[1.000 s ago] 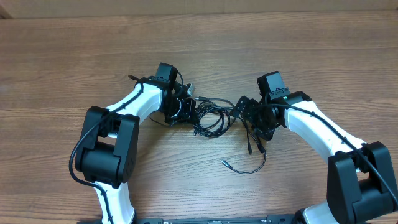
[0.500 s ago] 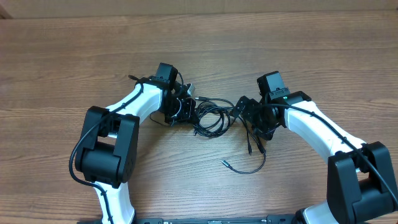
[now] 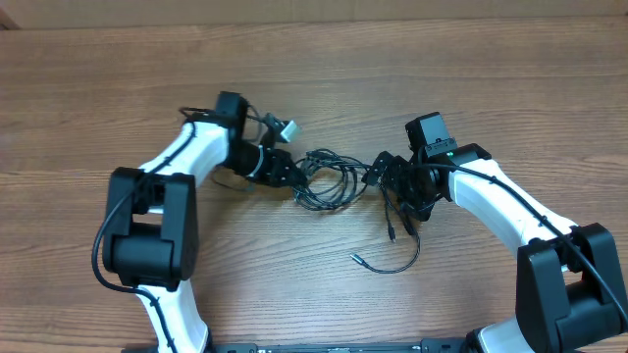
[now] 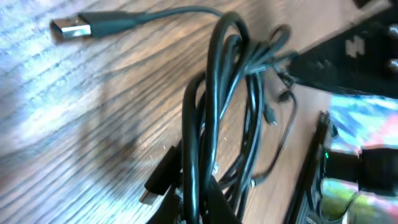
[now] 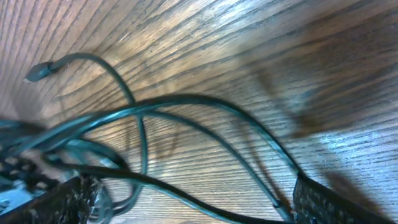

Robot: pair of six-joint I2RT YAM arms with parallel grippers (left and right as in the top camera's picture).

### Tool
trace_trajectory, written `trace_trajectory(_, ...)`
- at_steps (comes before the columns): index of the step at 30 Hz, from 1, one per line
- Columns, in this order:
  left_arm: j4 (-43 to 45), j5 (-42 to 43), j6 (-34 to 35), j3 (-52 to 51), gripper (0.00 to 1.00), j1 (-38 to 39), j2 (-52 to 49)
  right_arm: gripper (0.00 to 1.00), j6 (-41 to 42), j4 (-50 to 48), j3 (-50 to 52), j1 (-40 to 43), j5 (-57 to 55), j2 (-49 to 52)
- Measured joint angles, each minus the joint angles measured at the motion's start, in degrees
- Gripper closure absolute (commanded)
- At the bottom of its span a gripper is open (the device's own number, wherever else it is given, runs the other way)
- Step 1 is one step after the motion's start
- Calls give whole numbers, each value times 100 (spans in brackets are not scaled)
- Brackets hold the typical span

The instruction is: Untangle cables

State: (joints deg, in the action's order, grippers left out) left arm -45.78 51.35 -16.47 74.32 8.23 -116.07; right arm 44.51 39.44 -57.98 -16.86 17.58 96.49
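The cables [image 3: 329, 183] are thin black cords tangled in loops on the wooden table between my two grippers. My left gripper [image 3: 282, 171] is shut on a bunch of cable strands [image 4: 205, 118], which rise from between its jaws in the left wrist view. A silver USB plug [image 4: 69, 27] lies loose on the wood [image 3: 287, 128]. My right gripper [image 3: 396, 186] stands open over the right side of the tangle. Its fingers [image 5: 326, 200] are wide apart with strands [image 5: 186, 106] running across the gap. Two loose ends [image 3: 356, 258] trail toward the front.
Both white arms [image 3: 186, 157] curve in from the table's front edge, the right arm [image 3: 500, 201] from the right. A small plug end [image 5: 37, 72] lies on the bare wood near the right gripper.
My left arm has risen a little and turned its gripper, pulling the held strands up. The USB plug has stayed where it was. The right arm has stayed still.
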Motion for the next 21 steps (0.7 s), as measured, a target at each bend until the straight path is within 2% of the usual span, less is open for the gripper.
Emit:
trace_trajectory(3,-184,269,-726,0,96,-166,0,1,0,20,0,0,55,0)
trace_trajectory(5,-201,372,-1102,0,96,-181,0,25,-68,85,-4,0,293,0)
trace_trajectory(9,-164,514,-1471,0,96,-179,0,46,-308,-730,-7,46,1423,0)
trace_trajectory(11,-136,557,-1556,0,96,-179,0,64,-396,-1209,-15,72,2175,0)
trace_trajectory(15,-66,739,-1565,0,96,-179,0,63,-319,-1652,-37,48,3270,-2)
trace_trajectory(21,-46,1121,-1276,0,96,-179,0,66,417,-1572,-37,-317,2732,-2)
